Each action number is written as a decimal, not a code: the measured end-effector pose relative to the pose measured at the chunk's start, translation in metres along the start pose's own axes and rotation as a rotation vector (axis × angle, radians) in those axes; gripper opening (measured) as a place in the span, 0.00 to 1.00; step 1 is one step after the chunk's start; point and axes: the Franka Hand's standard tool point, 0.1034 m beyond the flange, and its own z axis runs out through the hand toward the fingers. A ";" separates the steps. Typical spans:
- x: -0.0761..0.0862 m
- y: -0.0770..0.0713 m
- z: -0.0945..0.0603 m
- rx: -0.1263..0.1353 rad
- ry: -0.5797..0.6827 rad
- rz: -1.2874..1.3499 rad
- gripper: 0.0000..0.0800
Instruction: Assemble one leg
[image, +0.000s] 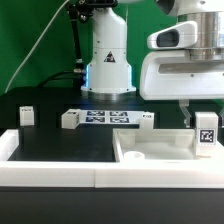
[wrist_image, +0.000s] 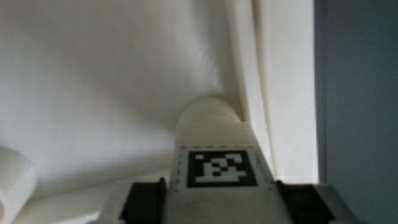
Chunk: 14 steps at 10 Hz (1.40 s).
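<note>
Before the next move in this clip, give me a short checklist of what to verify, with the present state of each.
1. Leg held in the tool: ok, its tagged face shows between the fingers in the wrist view.
2. Leg upright: ok in the exterior view.
3. Leg over the white panel, near its corner on the exterior view's right: ok.
4. Leg seated in the panel: cannot tell, the contact is hidden.
5. Spare legs apart from the tool, by the marker board: ok.

White leg (image: 206, 131) bearing a black-and-white marker tag (wrist_image: 219, 168)
</note>
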 end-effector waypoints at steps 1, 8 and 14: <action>-0.001 -0.001 0.001 -0.002 0.008 0.158 0.36; 0.001 -0.004 0.003 0.125 0.053 0.985 0.37; 0.003 0.000 0.002 0.129 0.049 0.886 0.67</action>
